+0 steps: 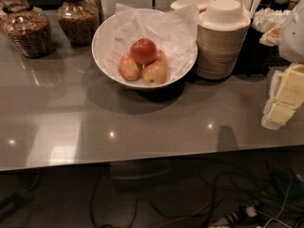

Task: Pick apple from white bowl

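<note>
The deep red apple (pixel 143 50) sits on top of three paler yellow-orange apples (pixel 154 72) in the wide white bowl (pixel 101 42), which is lined with crumpled white paper. The bowl stands at the back middle of the grey counter. My gripper (pixel 284 99), white and pale yellow, enters from the right edge. It hovers over the counter well to the right of the bowl and a little nearer to me, holding nothing that I can see.
A tall stack of beige paper bowls (pixel 222 42) stands just right of the white bowl. Glass jars of nuts (pixel 28 30) (pixel 78 15) stand at the back left. Utensils and napkins (pixel 266 13) are at the back right. The counter's front edge (pixel 142 161) has cables below it.
</note>
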Tool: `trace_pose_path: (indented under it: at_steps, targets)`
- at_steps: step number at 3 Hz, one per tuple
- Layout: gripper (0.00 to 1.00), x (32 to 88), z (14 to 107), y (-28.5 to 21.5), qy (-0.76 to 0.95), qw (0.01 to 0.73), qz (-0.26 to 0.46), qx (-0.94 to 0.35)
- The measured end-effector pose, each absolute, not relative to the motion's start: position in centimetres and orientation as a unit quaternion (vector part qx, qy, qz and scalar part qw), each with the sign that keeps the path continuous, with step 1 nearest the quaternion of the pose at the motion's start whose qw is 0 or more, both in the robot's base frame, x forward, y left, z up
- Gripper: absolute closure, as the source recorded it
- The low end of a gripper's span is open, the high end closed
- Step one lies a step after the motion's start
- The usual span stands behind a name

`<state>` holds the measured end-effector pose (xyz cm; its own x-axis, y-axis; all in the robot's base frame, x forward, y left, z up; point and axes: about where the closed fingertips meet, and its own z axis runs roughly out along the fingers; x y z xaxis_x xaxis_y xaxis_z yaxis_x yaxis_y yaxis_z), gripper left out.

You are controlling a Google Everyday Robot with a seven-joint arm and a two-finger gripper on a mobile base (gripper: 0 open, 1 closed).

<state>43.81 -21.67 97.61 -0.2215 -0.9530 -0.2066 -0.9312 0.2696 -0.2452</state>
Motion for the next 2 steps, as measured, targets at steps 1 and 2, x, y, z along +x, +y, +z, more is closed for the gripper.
trace_pose_path:
  at_steps: [1, 2]
  targets:
    - [0.0, 43.82, 97.61, -21.66, 0.781, 0.159, -0.034, -0.603]
    - [0.0, 43.99, 97.71, -21.57, 0.78, 0.169, -0.031, -0.601]
